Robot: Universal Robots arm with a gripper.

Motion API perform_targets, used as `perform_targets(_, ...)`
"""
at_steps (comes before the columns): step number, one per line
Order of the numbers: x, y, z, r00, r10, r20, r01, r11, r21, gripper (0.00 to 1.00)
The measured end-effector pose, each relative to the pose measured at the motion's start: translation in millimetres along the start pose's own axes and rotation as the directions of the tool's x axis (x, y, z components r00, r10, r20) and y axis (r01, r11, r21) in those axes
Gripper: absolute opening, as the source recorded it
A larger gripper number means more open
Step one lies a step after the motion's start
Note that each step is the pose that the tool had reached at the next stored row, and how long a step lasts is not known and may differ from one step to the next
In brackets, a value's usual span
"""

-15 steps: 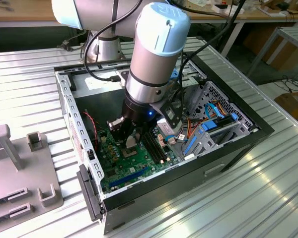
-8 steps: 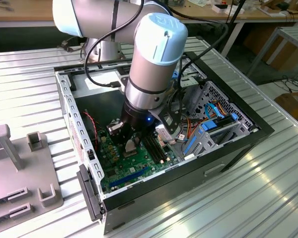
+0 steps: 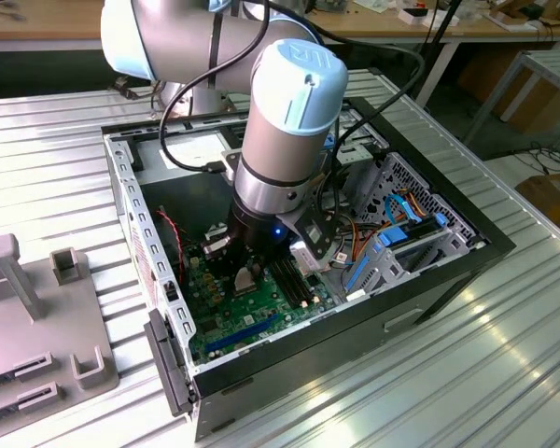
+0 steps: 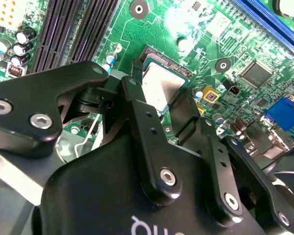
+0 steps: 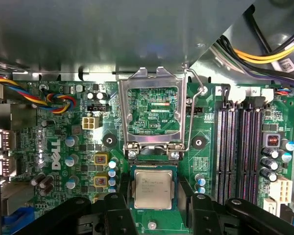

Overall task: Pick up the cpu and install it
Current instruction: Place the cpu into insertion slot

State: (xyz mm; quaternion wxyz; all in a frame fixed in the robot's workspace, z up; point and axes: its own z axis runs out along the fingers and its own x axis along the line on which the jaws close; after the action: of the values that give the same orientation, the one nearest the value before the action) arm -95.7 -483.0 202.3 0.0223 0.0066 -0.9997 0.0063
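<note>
The cpu (image 5: pixel 153 189) is a small square chip with a silver-grey top and a green rim. It lies level at the socket spot on the green motherboard (image 5: pixel 63 122), just below the raised metal socket frame (image 5: pixel 123 112). My gripper (image 5: pixel 154 203) straddles it. Its black fingers (image 5: pixel 118 208) press against two opposite edges of the chip. In the second wrist view the cpu (image 4: pixel 162 83) shows between the same fingers (image 4: pixel 137 105). Whether the chip rests fully in the socket I cannot tell. In the exterior view my gripper (image 3: pixel 245 277) reaches down into the open computer case (image 3: pixel 429 280).
The socket lever (image 5: pixel 195 115) stands up beside the frame. Long black memory slots (image 5: pixel 235 147) run beside the socket. Coloured cables (image 3: pixel 401 210) and a drive cage fill the case toward the exterior view's right. A grey fixture block (image 3: pixel 37 308) sits on the ribbed table at the exterior view's left.
</note>
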Motion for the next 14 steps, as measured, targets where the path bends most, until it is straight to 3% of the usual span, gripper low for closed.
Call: perform_targets(14,-0.2,-1.1,4.4,1.0000,0.000,-0.0001,0.000,1.0000,-0.0006,0.47)
